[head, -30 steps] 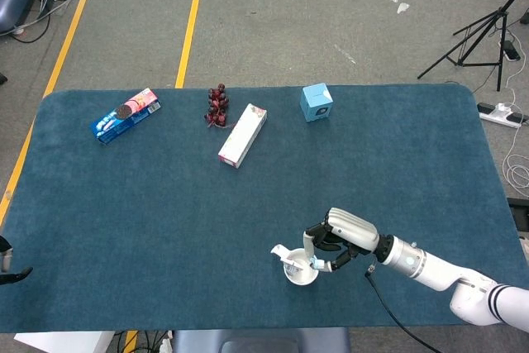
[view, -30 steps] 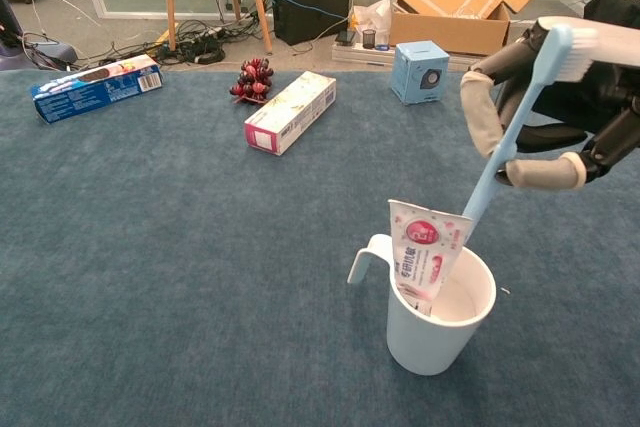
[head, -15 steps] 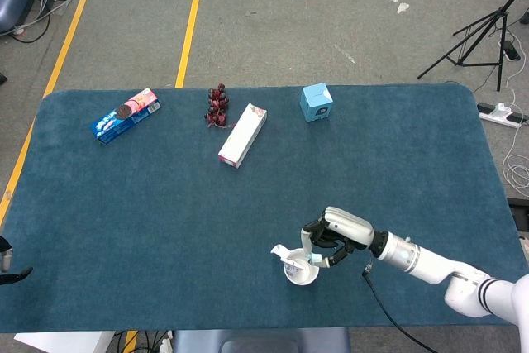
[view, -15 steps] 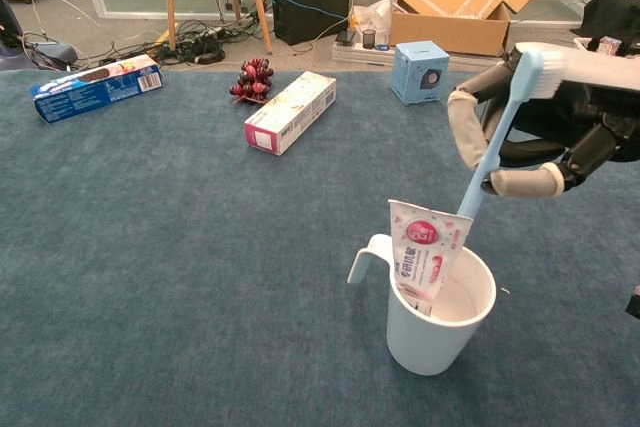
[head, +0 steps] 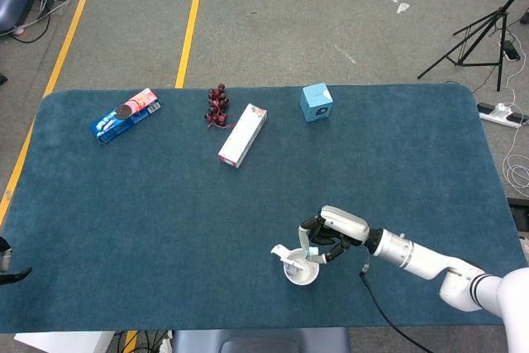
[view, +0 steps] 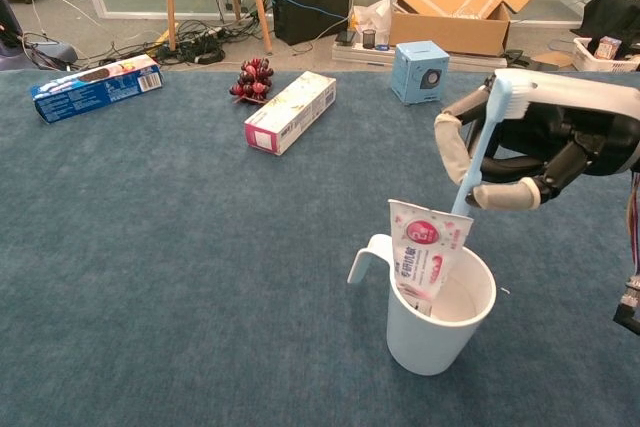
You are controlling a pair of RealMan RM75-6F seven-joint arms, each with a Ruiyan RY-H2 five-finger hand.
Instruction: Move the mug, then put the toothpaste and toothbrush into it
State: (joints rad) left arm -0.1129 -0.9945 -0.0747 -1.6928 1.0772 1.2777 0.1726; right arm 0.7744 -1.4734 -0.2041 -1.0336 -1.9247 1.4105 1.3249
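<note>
Blue tabletop. Far left of the fingers, at the back edge: blue biscuit packet, lying flat. Next along, dark grape bunch, just beside a long white-and-pink carton lying on its side. Small blue cube box sits behind the fingers, well apart.

White mug stands upright directly below the fingers, handle pointing left. Toothpaste tube stands in it, leaning on the left rim, top end sticking out above. Toothbrush, light blue, slants up and right from the mug's mouth, lower end behind the tube, bristle head at the top.

Right hand comes in from the right, just above the mug. Fingers curled around the toothbrush shaft, thumb underneath; clamped on it.

Left hand: only a dark tip at the head view's left edge; finger state cannot be told.
</note>
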